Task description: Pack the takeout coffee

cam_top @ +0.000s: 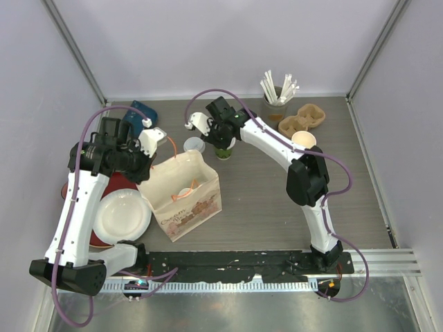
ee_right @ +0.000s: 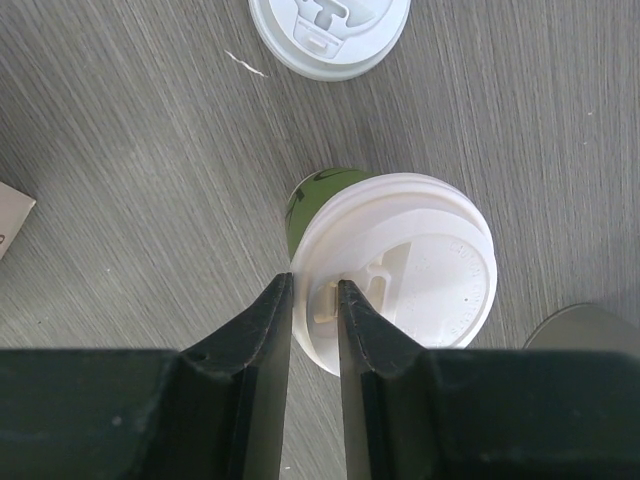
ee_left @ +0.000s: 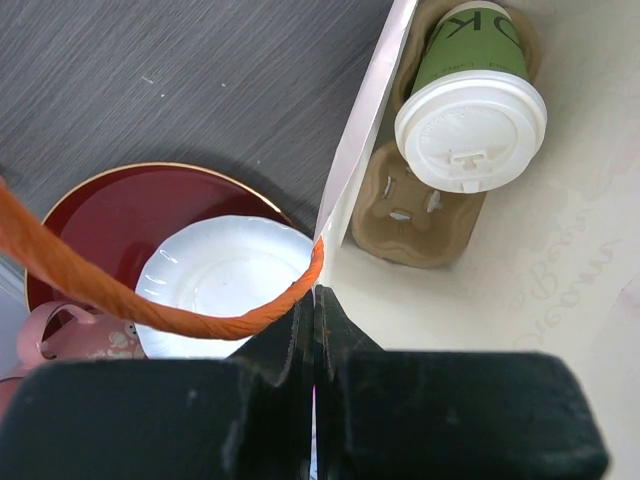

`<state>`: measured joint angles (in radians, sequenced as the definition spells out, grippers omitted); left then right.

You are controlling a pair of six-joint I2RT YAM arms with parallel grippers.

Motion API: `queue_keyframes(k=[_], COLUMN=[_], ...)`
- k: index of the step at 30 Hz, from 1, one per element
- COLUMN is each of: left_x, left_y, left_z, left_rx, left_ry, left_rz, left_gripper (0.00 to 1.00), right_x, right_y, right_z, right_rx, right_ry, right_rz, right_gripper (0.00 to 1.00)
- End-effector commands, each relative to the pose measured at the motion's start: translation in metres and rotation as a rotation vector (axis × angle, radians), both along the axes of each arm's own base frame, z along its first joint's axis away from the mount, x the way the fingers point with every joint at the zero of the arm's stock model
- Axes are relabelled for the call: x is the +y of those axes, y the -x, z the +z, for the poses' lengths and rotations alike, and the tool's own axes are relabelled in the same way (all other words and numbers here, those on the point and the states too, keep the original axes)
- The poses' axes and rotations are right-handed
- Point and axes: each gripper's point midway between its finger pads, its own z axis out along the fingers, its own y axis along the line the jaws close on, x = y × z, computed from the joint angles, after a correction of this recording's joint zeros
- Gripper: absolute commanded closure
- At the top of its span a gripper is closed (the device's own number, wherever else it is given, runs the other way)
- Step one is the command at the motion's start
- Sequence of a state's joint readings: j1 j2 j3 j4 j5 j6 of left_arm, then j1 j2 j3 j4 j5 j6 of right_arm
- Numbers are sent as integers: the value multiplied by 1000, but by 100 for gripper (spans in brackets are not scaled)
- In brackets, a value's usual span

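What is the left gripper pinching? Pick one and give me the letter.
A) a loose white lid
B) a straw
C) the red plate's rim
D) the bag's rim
D: the left wrist view shows the left gripper shut on the paper bag rim.

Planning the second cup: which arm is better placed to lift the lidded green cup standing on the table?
Right. The right gripper is at the green cup, over its lid, jaws narrowly apart. The left gripper is shut on the paper bag rim.
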<state>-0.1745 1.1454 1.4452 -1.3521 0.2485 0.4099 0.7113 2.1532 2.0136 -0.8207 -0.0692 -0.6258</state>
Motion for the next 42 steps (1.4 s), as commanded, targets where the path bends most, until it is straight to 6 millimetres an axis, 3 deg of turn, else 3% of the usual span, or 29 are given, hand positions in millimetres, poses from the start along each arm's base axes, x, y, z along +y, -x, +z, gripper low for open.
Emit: queue_keyframes(k=[1, 7, 15, 26, 28, 29, 31, 35, 42], left_x=[5, 6, 3, 5, 6, 7, 10, 15, 16], left_y=[55, 54, 53, 57, 58, 59, 59, 61, 62], left_z=[-5, -9, -7, -8, -10, -11, -13, -13, -9], left_rx=[194, 192, 180, 177, 184, 191, 195, 192, 184], left_ry=[-12, -16, -2, -8, -14, -20, -36, -58, -56], left_rz=[-30, -32, -41, -50, -47, -45, -30, -12, -1], left_gripper=[100, 100, 100, 100, 100, 100, 100, 100, 100], right_x=[-5, -8, -16, -10, -9, -7, -5, 4, 14], right_y=[5, 5, 5, 7, 7, 8, 9, 13, 4], right_z=[40, 64, 82, 76, 76, 75, 74, 67, 43], right_rx=[-47, -73, -89, -47, -41, -39, -29, 5, -10], right_ry=[-46, -96, -125, -145, -148, -151, -159, -186, -130], right_rz=[-27, -58, -84, -63, -64, -59, -51, -36, -45], right_gripper=[99, 99, 99, 98, 89, 76, 61, 52, 50])
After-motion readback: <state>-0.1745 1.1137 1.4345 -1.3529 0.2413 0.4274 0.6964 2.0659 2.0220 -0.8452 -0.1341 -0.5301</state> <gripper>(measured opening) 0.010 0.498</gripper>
